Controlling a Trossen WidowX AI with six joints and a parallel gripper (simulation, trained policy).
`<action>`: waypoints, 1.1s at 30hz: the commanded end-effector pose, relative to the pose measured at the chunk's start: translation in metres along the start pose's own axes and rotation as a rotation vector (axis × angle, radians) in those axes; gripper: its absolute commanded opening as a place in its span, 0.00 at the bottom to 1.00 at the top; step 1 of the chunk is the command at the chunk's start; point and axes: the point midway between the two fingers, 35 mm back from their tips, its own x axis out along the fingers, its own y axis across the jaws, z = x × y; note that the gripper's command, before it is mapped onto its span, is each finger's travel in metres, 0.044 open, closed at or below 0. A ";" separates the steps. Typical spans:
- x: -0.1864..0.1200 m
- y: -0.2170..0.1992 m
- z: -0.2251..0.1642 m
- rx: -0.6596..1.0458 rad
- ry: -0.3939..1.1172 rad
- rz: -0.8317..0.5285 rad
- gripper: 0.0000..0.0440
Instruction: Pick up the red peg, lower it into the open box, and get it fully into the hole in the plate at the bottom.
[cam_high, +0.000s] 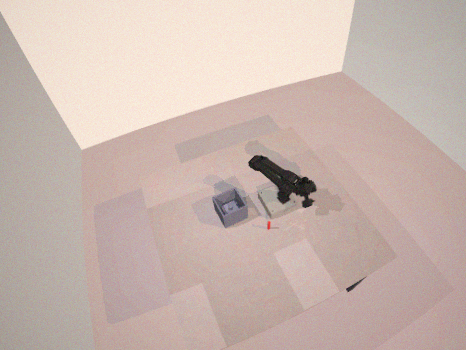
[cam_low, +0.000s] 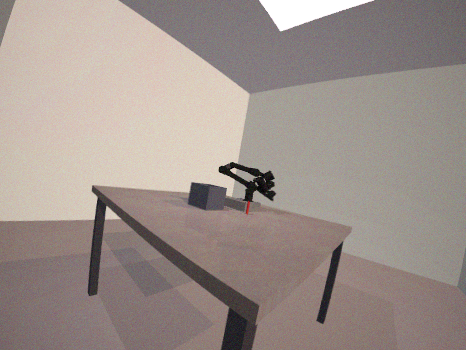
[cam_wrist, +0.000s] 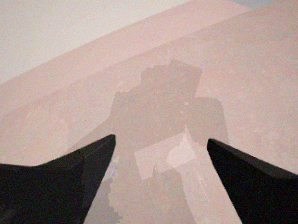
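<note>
A red peg (cam_high: 268, 225) (cam_low: 248, 207) stands upright on the table, outside the box. The open blue-grey box (cam_high: 235, 217) (cam_low: 206, 196) stands to its left. A paler patch with a small dark mark shows at the bottom of the box in the top view, too small to make out the hole. My gripper (cam_wrist: 161, 141) is open, with nothing between its wide-apart fingers in the wrist view. It hangs above the table, to the right of the peg and well away from it. The peg and the box are out of the wrist view.
The arm's base stands on a light grey square slab (cam_high: 270, 206) (cam_low: 235, 203), just behind the peg and to the right of the box. The table (cam_low: 220, 240) has its front edge beyond the peg. Shadows of the arm lie on the tabletop.
</note>
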 end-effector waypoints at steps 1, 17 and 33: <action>-0.002 -0.002 0.001 0.031 0.008 -0.013 0.94; -0.038 -0.032 0.008 0.531 0.066 -0.255 1.00; -0.080 -0.055 0.008 1.028 0.045 -0.508 1.00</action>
